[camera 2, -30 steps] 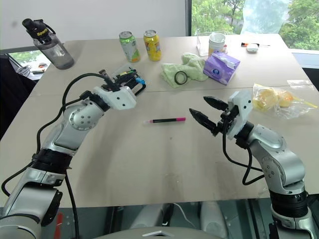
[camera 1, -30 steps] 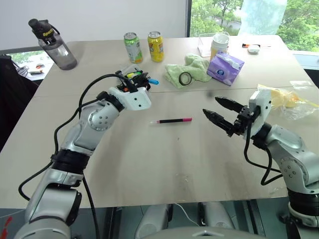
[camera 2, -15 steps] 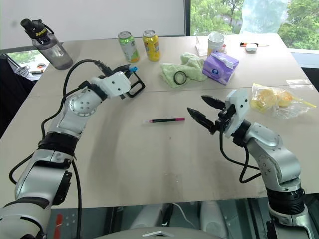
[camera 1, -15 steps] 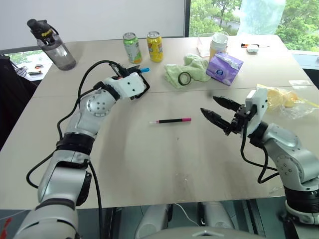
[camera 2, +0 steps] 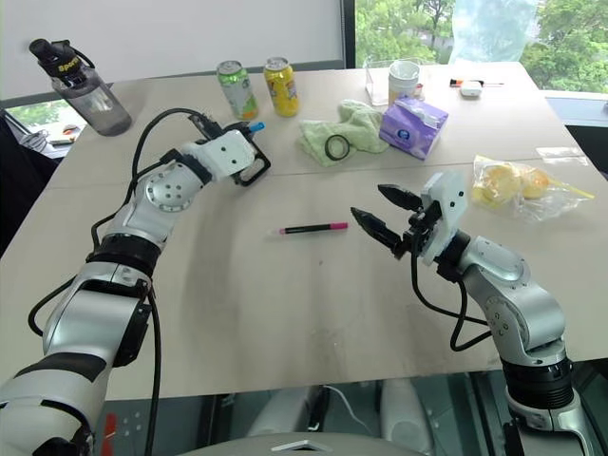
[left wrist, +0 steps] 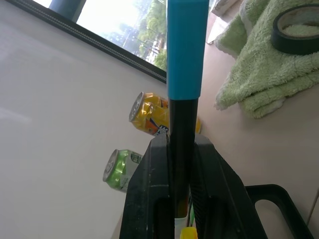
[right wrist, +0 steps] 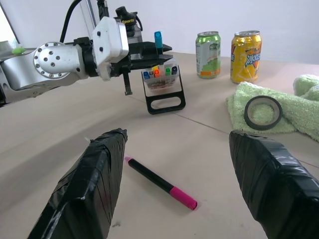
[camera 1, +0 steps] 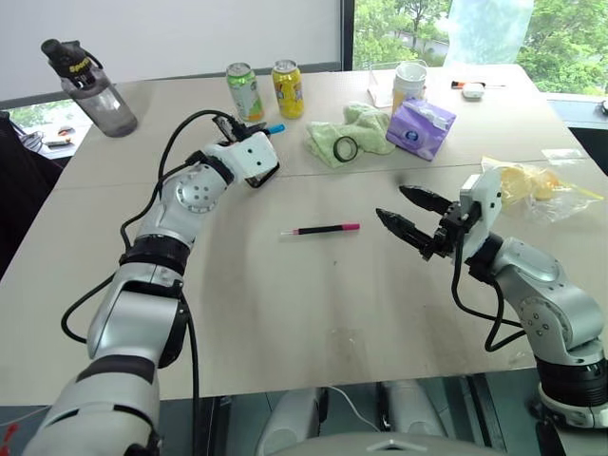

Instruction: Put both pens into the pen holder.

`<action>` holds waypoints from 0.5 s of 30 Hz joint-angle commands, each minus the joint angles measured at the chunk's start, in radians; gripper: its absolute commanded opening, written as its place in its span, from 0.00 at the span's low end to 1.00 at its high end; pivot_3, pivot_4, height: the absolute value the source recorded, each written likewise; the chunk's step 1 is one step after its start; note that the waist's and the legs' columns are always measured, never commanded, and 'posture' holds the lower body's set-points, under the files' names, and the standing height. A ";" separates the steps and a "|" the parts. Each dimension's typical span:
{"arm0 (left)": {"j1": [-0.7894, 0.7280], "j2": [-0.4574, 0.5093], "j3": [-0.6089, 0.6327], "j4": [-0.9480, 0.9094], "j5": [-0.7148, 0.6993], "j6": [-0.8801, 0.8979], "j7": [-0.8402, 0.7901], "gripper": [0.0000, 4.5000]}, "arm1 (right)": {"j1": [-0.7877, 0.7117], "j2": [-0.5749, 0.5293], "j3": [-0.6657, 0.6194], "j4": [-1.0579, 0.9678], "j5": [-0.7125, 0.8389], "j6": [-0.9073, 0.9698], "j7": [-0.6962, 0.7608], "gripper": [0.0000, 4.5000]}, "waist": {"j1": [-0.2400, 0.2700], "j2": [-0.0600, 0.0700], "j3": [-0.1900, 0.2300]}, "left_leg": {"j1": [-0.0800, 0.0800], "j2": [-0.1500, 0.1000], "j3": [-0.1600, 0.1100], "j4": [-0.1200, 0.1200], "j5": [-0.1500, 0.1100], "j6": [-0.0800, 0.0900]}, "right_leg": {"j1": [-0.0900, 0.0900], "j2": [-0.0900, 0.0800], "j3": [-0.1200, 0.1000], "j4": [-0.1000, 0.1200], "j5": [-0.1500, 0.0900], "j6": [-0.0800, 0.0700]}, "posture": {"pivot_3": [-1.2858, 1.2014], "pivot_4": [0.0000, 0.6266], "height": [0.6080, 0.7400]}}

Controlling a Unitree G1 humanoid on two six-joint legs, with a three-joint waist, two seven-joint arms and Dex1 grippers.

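Black fingers (left wrist: pixel 149 194) of the left gripper (left wrist: pixel 174 164) are clamped tight on the slim black-barrelled pen with the light blue end (left wrist: pixel 187 50), which sticks up just above the small clear plastic pen holder with its black loop frame (right wrist: pixel 162 87). Short coloured markers already sit inside that holder. Right behind it stand a green soda can (camera 1: pixel 245 91) and a yellow soda can (camera 1: pixel 287 87), fairly close, plus a crumpled light green towel (camera 1: pixel 356 133) with a black roll of tape (camera 1: pixel 346 148) lying on it, off to the robot's right.

Over on the other side, the right gripper (camera 1: pixel 410 213) hangs above the beige table (camera 1: pixel 285 304) with its two fingers spread wide, holding nothing. The second black pen with pink ends (camera 1: pixel 319 229) lies flat on the bare tabletop near those fingertips, well apart from the holder. A purple tissue pack (camera 1: pixel 425 127), a dark water bottle (camera 1: pixel 90 87) and a clear bag of yellow stuff (camera 1: pixel 532 185) sit farther out.
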 commanded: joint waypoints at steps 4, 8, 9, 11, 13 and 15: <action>-0.052 0.005 0.014 0.053 0.011 -0.023 0.060 0.45 | -0.001 -0.007 -0.016 -0.046 0.005 -0.020 -0.004 0.80 | 0.000 0.000 0.000 | 0.000 0.000 0.001 0.001 0.000 0.000 | 0.000 0.000 0.000 0.001 0.001 0.001 | 0.52 0.24 1.00; -0.066 0.006 0.024 0.073 0.016 -0.008 0.114 0.87 | 0.005 -0.007 -0.017 -0.052 0.005 -0.018 -0.010 0.80 | 0.000 -0.001 0.000 | 0.000 0.000 0.001 0.002 0.000 0.000 | -0.001 0.000 0.001 0.001 0.001 0.001 | 0.52 0.24 1.00; -0.066 0.007 0.028 0.078 0.014 -0.002 0.125 0.95 | 0.006 -0.007 -0.018 -0.053 0.005 -0.017 -0.011 0.80 | -0.001 -0.001 0.000 | 0.000 0.000 0.001 0.002 0.000 0.000 | -0.001 0.000 0.001 0.001 0.001 0.001 | 0.52 0.24 1.00; -0.067 0.009 0.032 0.085 0.010 0.003 0.140 0.98 | 0.007 -0.008 -0.018 -0.054 0.006 -0.017 -0.013 0.80 | -0.001 -0.001 0.000 | 0.000 0.000 0.002 0.002 0.000 0.000 | -0.001 0.000 0.001 0.002 0.001 0.001 | 0.52 0.24 1.00; -0.068 0.011 0.036 0.091 0.007 0.009 0.156 0.98 | 0.008 -0.009 -0.018 -0.053 0.006 -0.017 -0.013 0.80 | -0.001 -0.001 0.000 | 0.000 0.000 0.002 0.002 0.000 0.000 | -0.001 0.000 0.001 0.002 0.001 0.001 | 0.52 0.24 1.00; -0.068 0.009 0.046 0.100 -0.006 0.017 0.155 0.98 | 0.006 -0.009 -0.017 -0.052 0.005 -0.018 -0.014 0.80 | -0.001 -0.001 0.000 | 0.000 0.000 0.002 0.002 0.000 0.000 | -0.001 0.000 0.001 0.002 0.001 0.001 | 0.52 0.24 1.00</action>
